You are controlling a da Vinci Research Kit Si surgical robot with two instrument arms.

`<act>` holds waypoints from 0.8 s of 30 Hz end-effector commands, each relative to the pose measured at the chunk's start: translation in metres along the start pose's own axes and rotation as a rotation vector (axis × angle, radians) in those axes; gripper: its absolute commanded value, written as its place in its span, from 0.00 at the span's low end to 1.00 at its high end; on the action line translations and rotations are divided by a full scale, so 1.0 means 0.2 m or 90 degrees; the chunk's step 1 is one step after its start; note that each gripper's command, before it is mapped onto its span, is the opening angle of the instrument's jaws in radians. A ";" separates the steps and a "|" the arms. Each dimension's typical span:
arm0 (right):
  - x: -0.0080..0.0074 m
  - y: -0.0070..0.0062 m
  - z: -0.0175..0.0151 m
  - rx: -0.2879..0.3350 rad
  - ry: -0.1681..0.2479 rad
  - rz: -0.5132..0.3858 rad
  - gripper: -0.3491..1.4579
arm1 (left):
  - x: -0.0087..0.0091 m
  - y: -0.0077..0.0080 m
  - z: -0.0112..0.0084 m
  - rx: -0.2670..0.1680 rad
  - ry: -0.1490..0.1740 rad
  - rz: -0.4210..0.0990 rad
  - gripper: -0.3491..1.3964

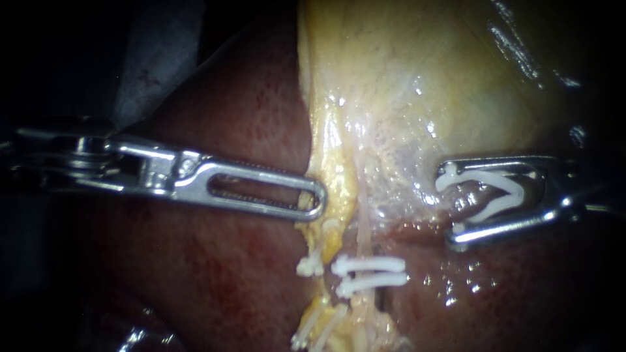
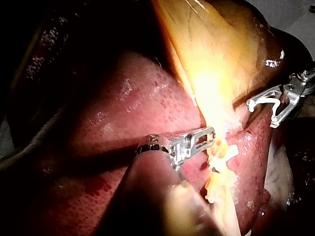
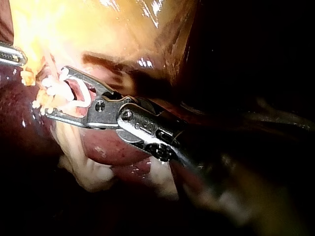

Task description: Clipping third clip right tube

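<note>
2 clips (image 1: 368,274) across tube (image 1: 363,238), bare liver (image 1: 469,287) beside

Darkness surrounds the scene. A strong light falls on the middle and fades quickly, so the margins of the endoscope view are nearly black. Beyond the upper left edge of the liver (image 1: 215,280) a flat grey surface (image 1: 163,52) catches a little of that light and carries a small dark reddish mark (image 1: 151,79). In the left wrist view a pale grey surface (image 2: 290,12) shows past the liver's far edge, and the light burns to a yellow-white glare at the centre. In the right wrist view the surroundings are black.
</note>
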 end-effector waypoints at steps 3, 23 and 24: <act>-0.001 0.000 0.001 0.000 0.000 0.003 0.51 | 0.000 0.000 -0.001 0.001 0.000 0.000 0.00; -0.014 -0.002 0.035 0.014 -0.003 0.043 0.51 | -0.005 -0.007 -0.034 0.005 -0.002 -0.007 0.00; -0.015 -0.002 0.036 0.016 -0.004 0.047 0.51 | -0.005 -0.008 -0.036 0.003 -0.004 -0.008 0.00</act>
